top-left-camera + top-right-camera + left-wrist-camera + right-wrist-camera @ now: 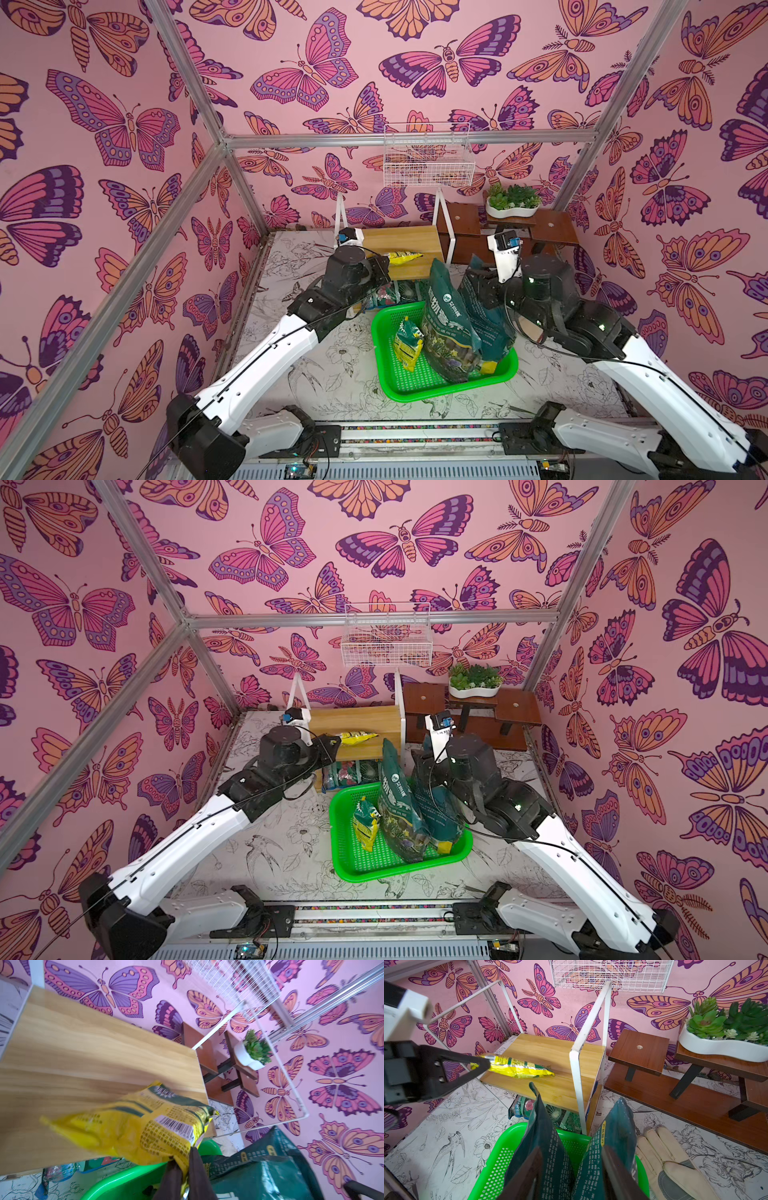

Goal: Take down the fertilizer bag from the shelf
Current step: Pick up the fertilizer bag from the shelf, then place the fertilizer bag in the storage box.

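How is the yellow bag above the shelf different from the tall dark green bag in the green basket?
The yellow bag is small; the dark green bag is much bigger. The yellow bag is held above the shelf; the dark green bag stands upright in the green basket. The left gripper pinches the yellow bag, not the dark green bag. Both are printed bags.

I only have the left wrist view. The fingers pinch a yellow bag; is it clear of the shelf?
Observer: Yes. In the right wrist view the yellow bag is held above the top board of the shelf, the left gripper pinching one end.
Operator: What sits in the green basket that I can't see?
Observer: In both top views a small yellow-green bag stands in it.
Operator: Anything loose on the table?
Observer: A pale work glove lies beside the basket.
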Tool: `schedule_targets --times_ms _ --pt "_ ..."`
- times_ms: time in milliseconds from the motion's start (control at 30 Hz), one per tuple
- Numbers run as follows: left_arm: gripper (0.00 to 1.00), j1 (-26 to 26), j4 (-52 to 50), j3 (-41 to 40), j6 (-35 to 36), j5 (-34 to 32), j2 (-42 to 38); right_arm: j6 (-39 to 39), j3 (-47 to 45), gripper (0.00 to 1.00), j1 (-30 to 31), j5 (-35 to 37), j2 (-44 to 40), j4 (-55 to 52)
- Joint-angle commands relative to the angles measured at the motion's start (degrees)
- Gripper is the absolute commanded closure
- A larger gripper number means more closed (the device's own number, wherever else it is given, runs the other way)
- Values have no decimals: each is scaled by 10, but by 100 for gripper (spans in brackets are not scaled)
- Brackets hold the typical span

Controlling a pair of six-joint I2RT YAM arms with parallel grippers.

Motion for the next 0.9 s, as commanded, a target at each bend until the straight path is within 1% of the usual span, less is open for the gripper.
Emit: schedule_targets --times_ms 0,233,367,533,633,767,867 --pt "100 3 6 23 15 30 -27 -2 -5 51 -3 8 -3 12" --pt "100 3 -64 38 38 58 -86 -1 -5 51 -4 15 -5 13" --pt "100 3 -130 48 53 70 -131 0 -3 51 -4 15 -6 10" --pt "100 2 -203 51 102 121 -168 1 -1 51 -4 14 -4 8" --pt "100 2 -256 50 131 149 -170 2 3 51 -4 8 -1 8" --pt "100 2 -323 49 163 183 -146 7 7 51 -4 4 -1 5" --pt "100 -5 -369 55 189 183 -120 8 8 51 -3 4 -4 1"
